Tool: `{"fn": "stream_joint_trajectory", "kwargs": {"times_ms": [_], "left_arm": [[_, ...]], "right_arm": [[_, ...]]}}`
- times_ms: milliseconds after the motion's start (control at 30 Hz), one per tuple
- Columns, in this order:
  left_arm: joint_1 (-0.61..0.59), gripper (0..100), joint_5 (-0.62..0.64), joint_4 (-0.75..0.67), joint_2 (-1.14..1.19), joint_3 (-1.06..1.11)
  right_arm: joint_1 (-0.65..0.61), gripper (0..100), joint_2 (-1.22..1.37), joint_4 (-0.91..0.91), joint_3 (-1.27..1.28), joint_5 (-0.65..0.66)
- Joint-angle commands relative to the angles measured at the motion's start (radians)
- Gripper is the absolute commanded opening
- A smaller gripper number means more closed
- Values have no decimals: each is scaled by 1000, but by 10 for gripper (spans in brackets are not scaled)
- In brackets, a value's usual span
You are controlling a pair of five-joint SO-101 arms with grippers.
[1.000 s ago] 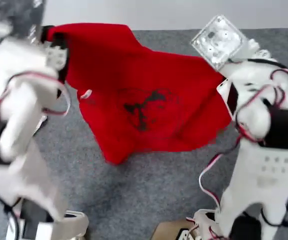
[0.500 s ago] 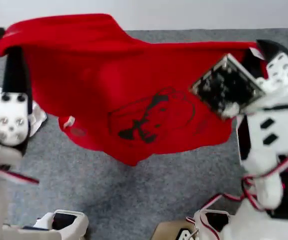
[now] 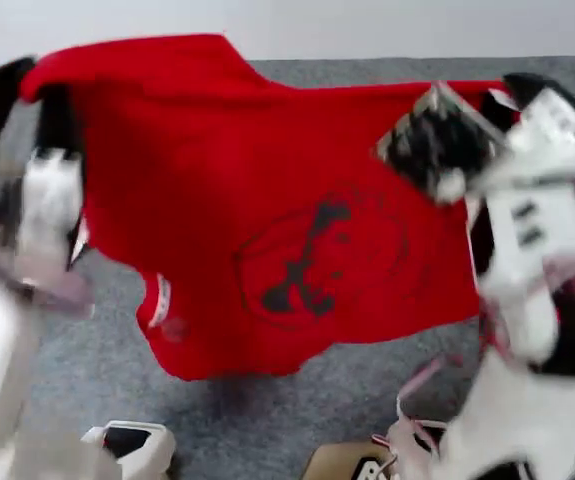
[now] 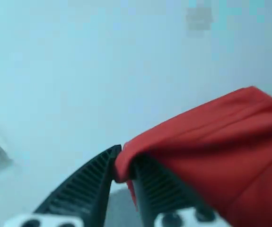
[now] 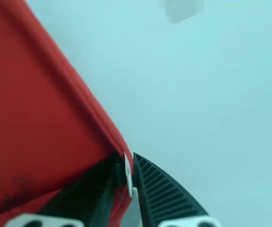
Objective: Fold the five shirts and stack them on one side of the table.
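A red shirt (image 3: 267,210) with a dark round print hangs spread in the air above the grey table (image 3: 327,410), held up by both arms at its far corners. My left gripper (image 4: 122,163) is shut on one corner of the red shirt (image 4: 211,146), the cloth pinched between its black fingers (image 4: 86,182). My right gripper (image 5: 128,172) is shut on the other corner of the red shirt (image 5: 36,118), where a small white tag pokes out. In the high view the left arm (image 3: 37,210) stands at the left and the right arm (image 3: 527,230) at the right.
The shirt's lower edge hangs just above the grey table surface near the front. Arm bases (image 3: 132,450) and a brown object (image 3: 342,462) sit at the near edge. A pale wall runs behind the table.
Both arms have lifted the red shirt off the table and raised it. The cloth has spread wider and now hangs lower toward the front, print facing the camera.
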Motion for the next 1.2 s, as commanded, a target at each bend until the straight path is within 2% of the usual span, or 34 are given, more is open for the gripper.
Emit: {"fn": "stream_joint_trajectory", "kwargs": {"times_ms": [0, 233, 300, 400, 567, 633, 800, 867, 1000, 1167], "left_arm": [[-57, 5, -6, -163, 86, 107], [-92, 5, -8, -548, 221, 134], [-91, 5, -11, -600, 222, 99], [-86, 5, -11, -598, 221, -19], [-84, 5, -11, -483, 222, -179], [-84, 5, -11, -353, 222, -186], [-84, 5, -12, 72, 247, -159], [-84, 5, -49, 204, 262, -114], [-135, 5, -118, 203, 233, 84], [-135, 5, -238, 203, 153, 340]], "right_arm": [[21, 10, 114, -81, -5, -20], [21, 9, 265, -397, -11, -37], [21, 9, 266, -473, -11, -37], [30, 9, 249, -533, -12, -35], [53, 9, 185, -499, -6, -32], [53, 9, 174, -398, -6, -26], [5, 10, 177, -39, 21, 110], [-13, 10, 173, 84, 54, 129], [-25, 10, 165, 240, 106, 129], [-27, 10, 165, 340, 110, 130]]}}
